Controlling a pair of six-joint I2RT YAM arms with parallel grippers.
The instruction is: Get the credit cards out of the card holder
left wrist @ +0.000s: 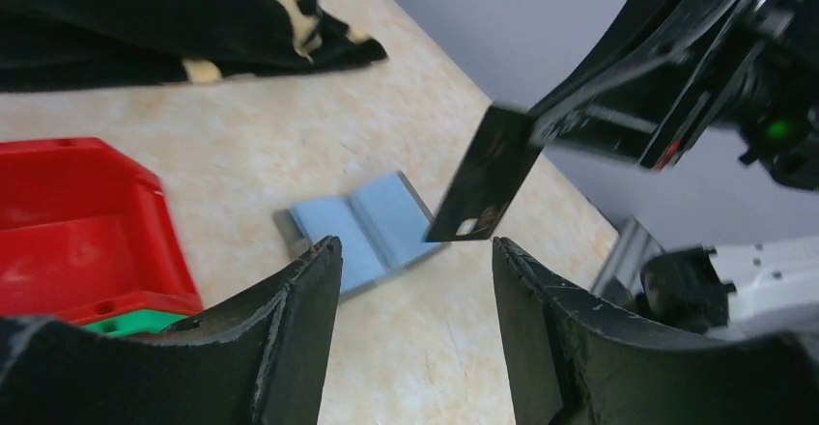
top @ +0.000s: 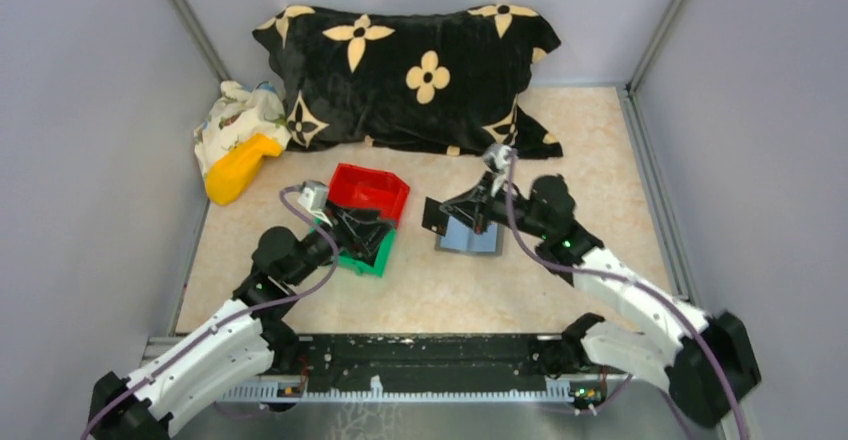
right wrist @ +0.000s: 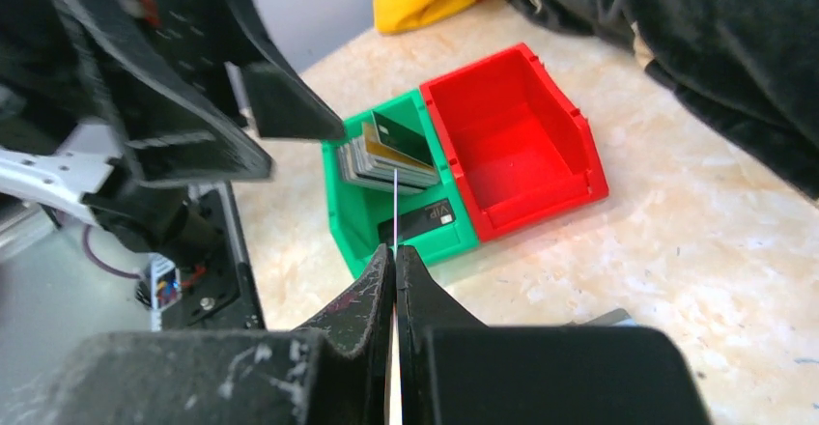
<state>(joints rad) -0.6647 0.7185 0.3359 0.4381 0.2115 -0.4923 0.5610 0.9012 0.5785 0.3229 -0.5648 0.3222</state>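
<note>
- The right claw point(right wrist: 395, 251) is clenched on a thin black card point(left wrist: 486, 176), pinched by one edge, with most of the card sticking out past the fingertips
- The left claw point(left wrist: 415, 247) is released, its jaws apart with nothing between them, close to the bins
- To do this step well, I judge the right claw should keep a firm squeeze, carry the card over the green bin point(right wrist: 359, 220) and let go only when low above the stack of cards point(right wrist: 386, 155), so it does not land in the red bin point(right wrist: 512, 145) alongside
- The card holder point(left wrist: 386, 217) lies opened flat on the table point(right wrist: 676, 241), under the held card and to the right of the bins. Its blue-grey inner face is up, creased down the middle; whether cards remain inside cannot be told
</note>
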